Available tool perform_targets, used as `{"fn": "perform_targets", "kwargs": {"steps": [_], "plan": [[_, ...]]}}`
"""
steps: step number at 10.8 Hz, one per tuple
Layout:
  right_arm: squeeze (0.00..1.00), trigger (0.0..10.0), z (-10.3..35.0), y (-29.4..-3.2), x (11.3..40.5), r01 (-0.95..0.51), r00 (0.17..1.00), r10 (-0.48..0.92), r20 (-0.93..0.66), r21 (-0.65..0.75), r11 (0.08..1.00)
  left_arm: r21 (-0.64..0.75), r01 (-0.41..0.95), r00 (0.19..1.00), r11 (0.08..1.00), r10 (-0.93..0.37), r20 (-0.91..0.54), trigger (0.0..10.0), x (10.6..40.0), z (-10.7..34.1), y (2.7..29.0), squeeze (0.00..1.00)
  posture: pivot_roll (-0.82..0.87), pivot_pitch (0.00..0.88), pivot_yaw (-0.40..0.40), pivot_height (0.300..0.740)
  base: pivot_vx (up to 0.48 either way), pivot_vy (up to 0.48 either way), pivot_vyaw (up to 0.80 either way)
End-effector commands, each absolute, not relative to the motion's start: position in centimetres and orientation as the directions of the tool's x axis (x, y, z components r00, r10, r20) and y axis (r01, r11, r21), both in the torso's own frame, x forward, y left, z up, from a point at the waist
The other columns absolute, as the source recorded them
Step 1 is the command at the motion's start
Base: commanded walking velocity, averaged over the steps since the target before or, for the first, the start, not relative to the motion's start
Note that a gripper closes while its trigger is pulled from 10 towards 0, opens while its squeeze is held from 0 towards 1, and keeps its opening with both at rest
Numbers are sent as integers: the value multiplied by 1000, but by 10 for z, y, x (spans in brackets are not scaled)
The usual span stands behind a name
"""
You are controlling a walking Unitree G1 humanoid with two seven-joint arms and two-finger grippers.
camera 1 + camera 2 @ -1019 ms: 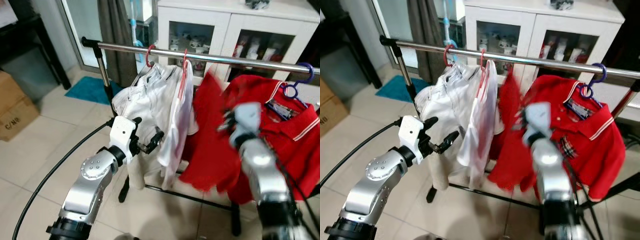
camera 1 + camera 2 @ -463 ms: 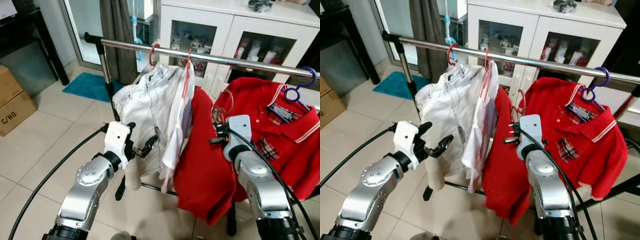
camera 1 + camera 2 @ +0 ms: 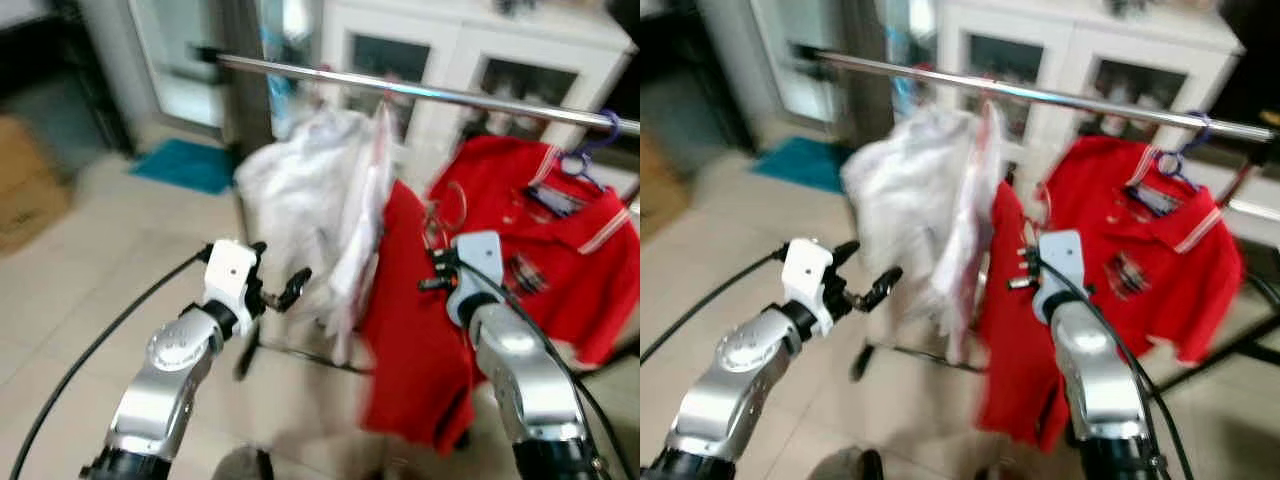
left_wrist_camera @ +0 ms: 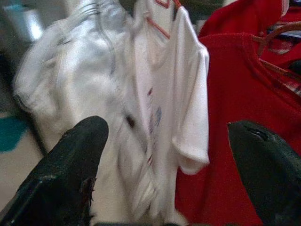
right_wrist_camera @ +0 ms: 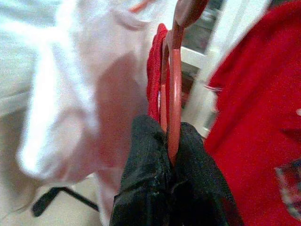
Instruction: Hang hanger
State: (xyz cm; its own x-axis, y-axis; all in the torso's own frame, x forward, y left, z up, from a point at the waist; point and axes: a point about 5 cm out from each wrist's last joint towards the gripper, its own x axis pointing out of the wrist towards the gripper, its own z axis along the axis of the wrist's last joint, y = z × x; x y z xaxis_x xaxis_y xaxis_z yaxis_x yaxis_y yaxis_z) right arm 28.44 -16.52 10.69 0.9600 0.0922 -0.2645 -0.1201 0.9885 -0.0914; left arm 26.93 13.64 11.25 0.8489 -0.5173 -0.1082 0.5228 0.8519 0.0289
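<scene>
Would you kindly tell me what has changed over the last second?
The right gripper, blurred and higher a second ago, has come down and stays shut on the red plastic hanger carrying the red shirt, below the steel rail. The camera has swung, blurring the scene. The left gripper remains open beside the white clothes; the red polo still hangs.

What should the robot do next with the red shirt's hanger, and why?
Probably lift it toward the rail. The right gripper is shut on the hanger, whose hook is below the rail, so the red shirt is not hung yet. There looks to be a gap between the white shirt and the polo.
</scene>
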Motion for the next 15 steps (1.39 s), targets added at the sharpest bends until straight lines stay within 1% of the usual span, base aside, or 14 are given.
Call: {"fn": "perform_targets", "kwargs": {"steps": [1, 3, 4, 5, 6, 7, 8, 9, 10, 12, 13, 14, 15], "plan": [[0, 0, 114, -164, 285, -125, 966, 101, -237, -85, 989, 43, 522, 850, 852, -517, -99, 10000, 268, 115, 136, 0, -4, 0, -19, 740, -349, 0, 0], [0, 0, 115, -162, 285, -132, 965, 107, -239, -90, 987, 46, 524, 849, 850, -518, -100, 10000, 269, 115, 137, 0, -5, 0, -16, 740, -326, 0, 0], [0, 0, 115, -161, 285, -144, 964, 119, -237, -89, 986, 45, 528, 847, 848, -522, -99, 10000, 269, 115, 136, 0, -5, 0, -16, 740, 0, 0, 0], [0, 0, 119, -157, 285, -211, 956, 189, -222, -78, 974, 36, 540, 838, 841, -533, -115, 10000, 271, 114, 135, 0, -4, 0, -13, 740, 0, 0, 0], [0, 0, 123, -151, 284, -292, 940, 274, -204, -62, 954, 4, 563, 822, 827, -559, -114, 10000, 272, 114, 134, 1000, -5, 0, -13, 740, 0, 0, 0], [0, 0, 128, -145, 281, -384, 911, 368, -185, -61, 921, 16, 562, 825, 827, -560, -81, 10000, 280, 122, 132, 1000, -8, 0, -8, 740, 0, 0, 0], [0, 0, 135, -136, 276, -500, 859, 490, -148, -42, 865, 69, 561, 826, 825, -551, -119, 10000, 293, 122, 128, 1000, -11, 0, -4, 740, 0, 0, 0], [0, 0, 138, -130, 271, -562, 822, 553, -133, -43, 826, 75, 550, 833, 832, -540, -122, 10000, 300, 123, 125, 765, -11, 0, -4, 740, 0, 0, 0], [0, 0, 144, -123, 265, -630, 773, 625, -108, -22, 776, 57, 571, 818, 819, -562, -122, 10000, 307, 126, 117, 0, -18, 0, 3, 740, 0, 0, 0], [0, 0, 147, -117, 259, -682, 729, 679, -94, -12, 731, 40, 639, 767, 768, -633, -106, 10000, 306, 127, 103, 0, -24, 0, 9, 740, 0, 0, 0], [0, 0, 148, -116, 258, -690, 721, 687, -90, -7, 723, 45, 654, 755, 755, -648, -98, 10000, 305, 128, 98, 0, -24, 0, 9, 740, 0, 0, 0], [0, 0, 148, -116, 257, -702, 710, 699, -85, 0, 713, 51, 640, 767, 766, -634, -100, 10000, 307, 127, 97, 0, -32, 0, 18, 740, 0, 0, 0], [0, 0, 148, -115, 255, -712, 700, 710, -81, 10, 702, 57, 631, 775, 774, -625, -95, 3725, 308, 127, 97, 0, -32, 0, 18, 740, 0, 0, 0]]}}
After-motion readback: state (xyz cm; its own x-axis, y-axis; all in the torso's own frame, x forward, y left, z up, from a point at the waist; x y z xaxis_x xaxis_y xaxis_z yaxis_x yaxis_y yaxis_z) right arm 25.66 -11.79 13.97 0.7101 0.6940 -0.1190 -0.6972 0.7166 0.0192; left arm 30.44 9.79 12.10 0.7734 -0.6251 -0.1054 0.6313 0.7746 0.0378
